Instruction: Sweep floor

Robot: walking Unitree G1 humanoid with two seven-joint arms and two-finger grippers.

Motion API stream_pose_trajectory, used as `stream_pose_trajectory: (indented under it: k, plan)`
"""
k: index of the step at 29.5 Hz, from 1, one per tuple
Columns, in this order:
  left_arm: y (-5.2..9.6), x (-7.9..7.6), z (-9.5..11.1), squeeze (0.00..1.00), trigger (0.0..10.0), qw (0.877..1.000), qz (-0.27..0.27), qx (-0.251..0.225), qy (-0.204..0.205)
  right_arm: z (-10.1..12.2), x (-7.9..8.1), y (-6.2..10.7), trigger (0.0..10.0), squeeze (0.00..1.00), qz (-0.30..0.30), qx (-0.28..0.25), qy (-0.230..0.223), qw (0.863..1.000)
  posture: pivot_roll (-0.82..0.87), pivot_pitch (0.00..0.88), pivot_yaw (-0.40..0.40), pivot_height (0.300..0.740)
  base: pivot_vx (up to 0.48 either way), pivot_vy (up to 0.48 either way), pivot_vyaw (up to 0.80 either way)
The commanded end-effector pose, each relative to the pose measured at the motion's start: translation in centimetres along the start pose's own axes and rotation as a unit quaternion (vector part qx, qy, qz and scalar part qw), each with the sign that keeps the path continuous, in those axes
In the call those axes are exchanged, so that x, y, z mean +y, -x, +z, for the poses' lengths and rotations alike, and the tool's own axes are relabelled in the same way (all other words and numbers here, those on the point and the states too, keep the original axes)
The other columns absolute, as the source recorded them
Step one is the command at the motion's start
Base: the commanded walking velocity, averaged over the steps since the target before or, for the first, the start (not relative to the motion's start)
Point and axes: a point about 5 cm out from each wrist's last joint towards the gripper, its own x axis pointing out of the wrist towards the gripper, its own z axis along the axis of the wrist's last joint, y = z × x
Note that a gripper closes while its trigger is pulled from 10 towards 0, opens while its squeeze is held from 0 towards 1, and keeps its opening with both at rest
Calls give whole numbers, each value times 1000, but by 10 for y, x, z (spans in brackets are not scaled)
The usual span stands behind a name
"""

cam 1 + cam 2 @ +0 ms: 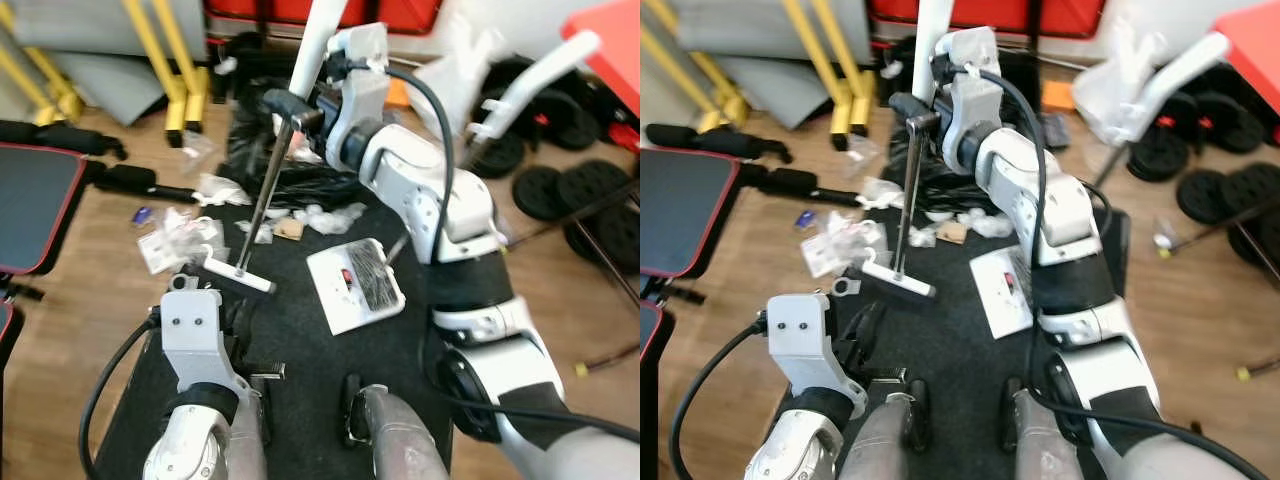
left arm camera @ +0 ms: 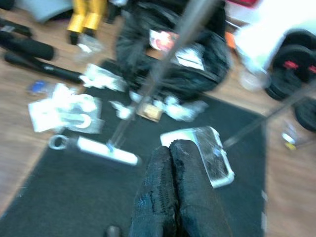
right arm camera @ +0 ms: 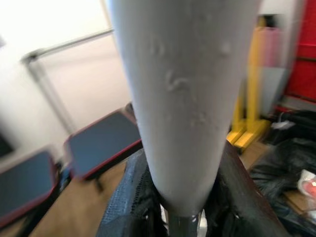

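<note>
Metal broom shaft (image 1: 262,200) is pinched near its top by the right gripper (image 1: 300,112), both black fingers wrapped round the pole just under the white handle (image 1: 318,45); right wrist view confirms the pole clamped between the pads (image 3: 129,197)

Shaft runs steeply down and toward the robot, tilted a little to its left, ending in the white broom head (image 1: 240,274), which sits flat on the black mat (image 1: 310,380). Head's long axis lies roughly crosswise to the robot

Key relation: litter pile (image 1: 180,235) (wrappers, paper scraps) is on the wood floor just beyond and left of the head, more scraps (image 1: 320,217) ahead by the black bag (image 1: 285,165). White dustpan (image 1: 356,283) lies on the mat to the right of the head, near but apart, its handle angled away to the right

So the head sits between litter and pan; my read is the next stroke has to reach past the litter, then drag right toward the pan

Left gripper (image 2: 170,192) hangs well above the mat, fingers pressed together, holding nothing, nearer to the head than to the upper shaft
</note>
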Motion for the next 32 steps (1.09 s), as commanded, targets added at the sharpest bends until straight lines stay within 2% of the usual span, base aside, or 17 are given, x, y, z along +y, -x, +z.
stream_pose_trajectory:
  k: [1,4,5,8,10,13,21,32]
  plan:
    - [-3,5,-8,0,10000,1000,24,8,5,-8,10,9,10000,0,41,10,18,999,-74,117,-73,740,0,0,800]
    - [-7,8,-8,0,10000,999,32,3,-1,-19,10,17,10000,0,45,29,24,998,-76,109,-77,740,0,0,800]
    - [-8,11,-6,0,10000,999,39,-4,-9,-27,10,25,10000,0,44,42,30,998,-80,98,-78,740,0,0,800]
    - [-9,14,-6,0,10000,999,45,-8,-17,-33,9,31,10000,0,43,52,34,997,-82,90,-77,740,0,0,800]
    - [-9,24,-7,0,10000,998,58,-11,-32,-42,8,41,10000,0,46,65,38,996,-85,72,-73,740,0,0,800]
    - [-8,32,-7,0,10000,997,64,-11,-47,-46,8,48,10000,0,55,72,43,995,-84,61,-68,740,0,0,800]
    - [-12,45,-8,0,10000,994,72,-13,-80,-52,8,56,10000,0,66,79,54,993,-82,48,-49,740,0,0,800]
    - [-25,43,-6,0,10000,994,55,-25,-91,-65,13,58,10000,0,61,92,50,993,-98,17,-35,740,0,0,799]
